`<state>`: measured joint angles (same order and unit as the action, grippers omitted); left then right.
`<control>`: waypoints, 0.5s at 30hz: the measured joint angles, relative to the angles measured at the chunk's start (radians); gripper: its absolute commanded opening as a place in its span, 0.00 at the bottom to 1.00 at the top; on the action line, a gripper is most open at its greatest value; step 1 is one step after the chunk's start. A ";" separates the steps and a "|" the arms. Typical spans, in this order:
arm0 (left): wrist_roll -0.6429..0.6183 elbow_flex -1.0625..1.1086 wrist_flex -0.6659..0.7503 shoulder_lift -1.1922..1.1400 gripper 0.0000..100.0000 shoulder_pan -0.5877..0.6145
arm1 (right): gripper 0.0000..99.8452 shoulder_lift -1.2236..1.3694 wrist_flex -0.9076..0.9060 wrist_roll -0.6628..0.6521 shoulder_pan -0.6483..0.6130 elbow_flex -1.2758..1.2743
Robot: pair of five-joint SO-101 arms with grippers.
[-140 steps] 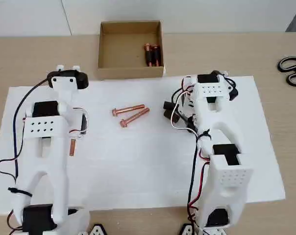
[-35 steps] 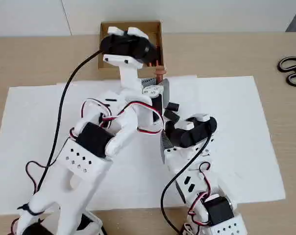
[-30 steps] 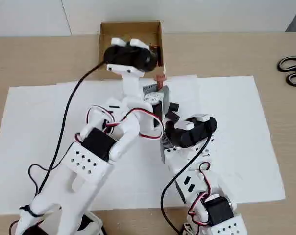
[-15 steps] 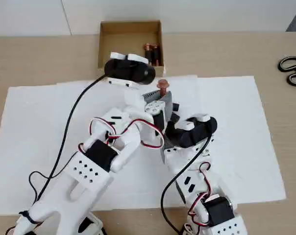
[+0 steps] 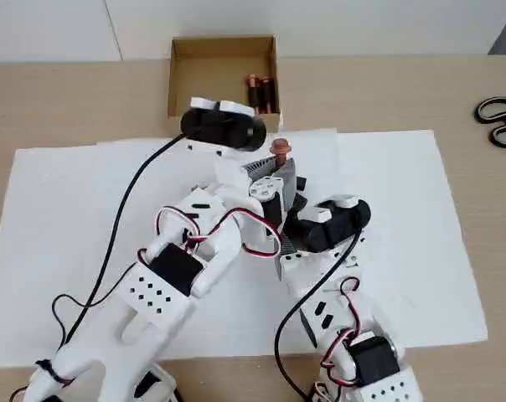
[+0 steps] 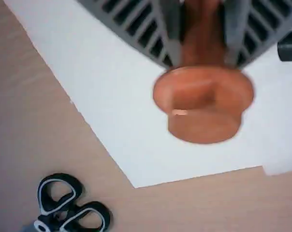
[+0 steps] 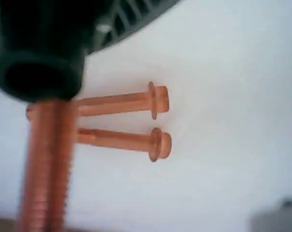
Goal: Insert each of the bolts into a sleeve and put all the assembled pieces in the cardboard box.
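Observation:
My left gripper (image 5: 276, 173) is shut on a copper bolt (image 5: 280, 149), whose flanged head (image 6: 204, 104) pokes out past the grey fingers (image 6: 136, 29). In the right wrist view my right gripper (image 7: 44, 34) is shut on a black sleeve (image 7: 39, 63), and the bolt's threaded shank (image 7: 47, 164) meets the sleeve's open end. Both grippers stand together over the middle of the white paper, with the right gripper (image 5: 291, 219) just nearer the table's front. The cardboard box (image 5: 186, 92) stands beyond them with two assembled pieces (image 5: 260, 92) inside.
Two loose copper bolts (image 7: 122, 104) (image 7: 126, 140) lie side by side on the white paper (image 5: 404, 218) beneath the arms. Black scissors (image 5: 500, 117) lie on the wooden table at the far right. Both arms cross the paper's centre.
The left arm has drawn back from the box edge with the bolt, bringing it down to the sleeve in the right gripper. The right arm has barely shifted.

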<state>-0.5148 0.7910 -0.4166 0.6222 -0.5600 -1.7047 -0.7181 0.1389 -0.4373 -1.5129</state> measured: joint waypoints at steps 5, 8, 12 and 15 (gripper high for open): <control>0.005 0.014 0.029 0.002 0.01 -0.017 | 0.00 0.000 0.000 0.000 0.002 0.000; 0.000 0.014 0.032 0.002 0.01 -0.038 | 0.00 0.000 0.000 0.000 0.005 0.000; -0.002 0.014 0.031 0.002 0.01 -0.038 | 0.00 0.000 0.000 0.000 0.005 0.000; -0.002 0.014 0.014 0.002 0.01 -0.038 | 0.00 0.000 0.000 0.000 0.005 0.000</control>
<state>-0.5163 0.8048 -0.4028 0.6237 -0.5984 -1.7047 -0.7181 0.1389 -0.4327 -1.5129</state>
